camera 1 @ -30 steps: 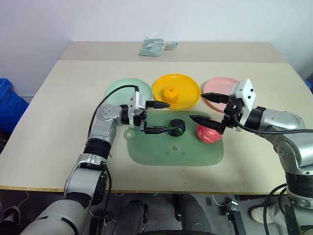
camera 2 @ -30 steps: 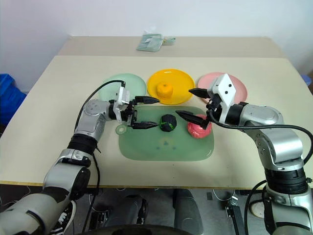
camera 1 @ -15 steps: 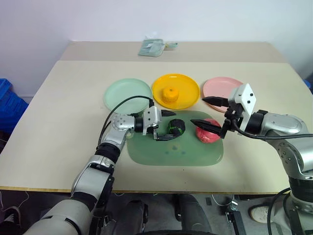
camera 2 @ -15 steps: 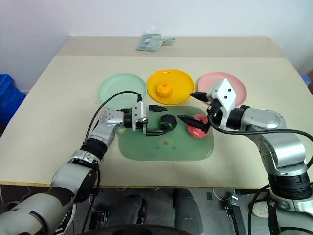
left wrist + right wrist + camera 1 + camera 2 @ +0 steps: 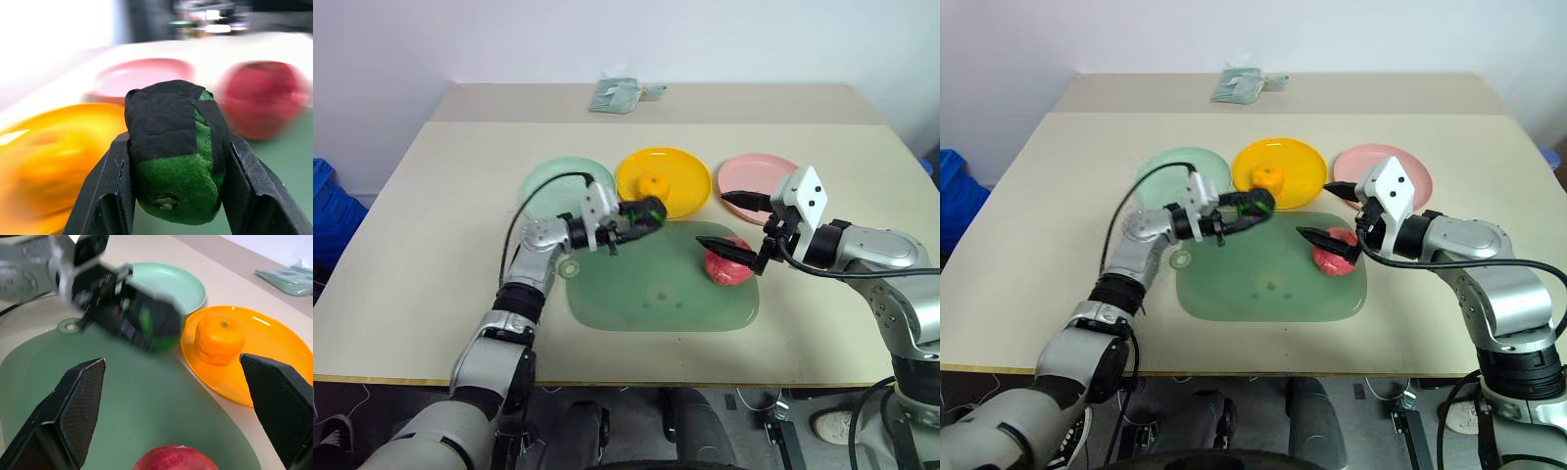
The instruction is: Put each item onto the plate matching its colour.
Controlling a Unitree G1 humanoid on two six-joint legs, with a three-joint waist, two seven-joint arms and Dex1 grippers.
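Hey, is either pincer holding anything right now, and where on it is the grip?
The left pincer holds the green-black fruit by its two opposite sides. The right pincer is open, holding nothing.

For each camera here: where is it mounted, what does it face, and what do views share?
Head stereo pair: looks down over both arms at the table.
Left wrist: looks along the left gripper, jaws shut on the green fruit.
Right wrist: looks between the right gripper's open jaws.
Shared: orange plate, red fruit.
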